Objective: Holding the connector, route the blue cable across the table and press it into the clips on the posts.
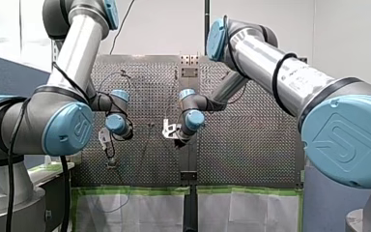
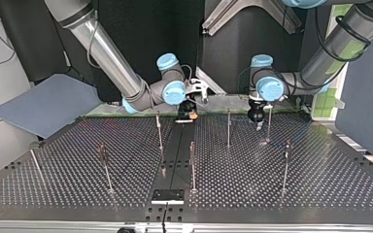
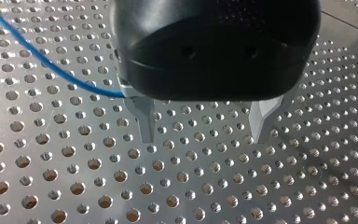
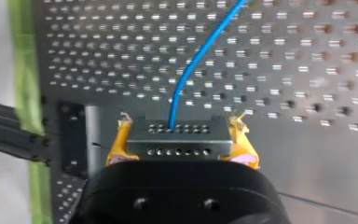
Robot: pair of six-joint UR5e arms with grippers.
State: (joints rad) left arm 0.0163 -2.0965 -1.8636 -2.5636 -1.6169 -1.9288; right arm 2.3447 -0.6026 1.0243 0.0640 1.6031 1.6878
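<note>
cable (image 4: 191, 70): a thin, smooth, bright blue strand. in the right wrist view it leaves the middle of the connector (image 4: 179, 144), bends gently and runs off over the counter (image 4: 307, 56) ahead of the right hand (image 4: 181, 122). the connector is a flat, rectangular grey metal block with two rows of small round holes, one on its upper face and one on the face turned to the camera. the right hand is closed on it, a yellow pad (image 4: 119, 142), frayed at the tip, pressed to each short end, with the rounded black body behind. it holds the block over a smooth strip of the counter, near the edge lined with green tape (image 4: 21, 70).

in the left wrist view the cable crosses the perforated sheet on a slant and goes out of sight behind the left hand's glossy black body, just beside one finger. the left hand (image 3: 204, 137) stands wide open, its two tapered metal fingers well apart with only bare sheet between them.

the counter is dull grey metal, drilled all over in a regular grid. thin upright metal posts (image 2: 192, 165) stand apart across it in the top view.
</note>
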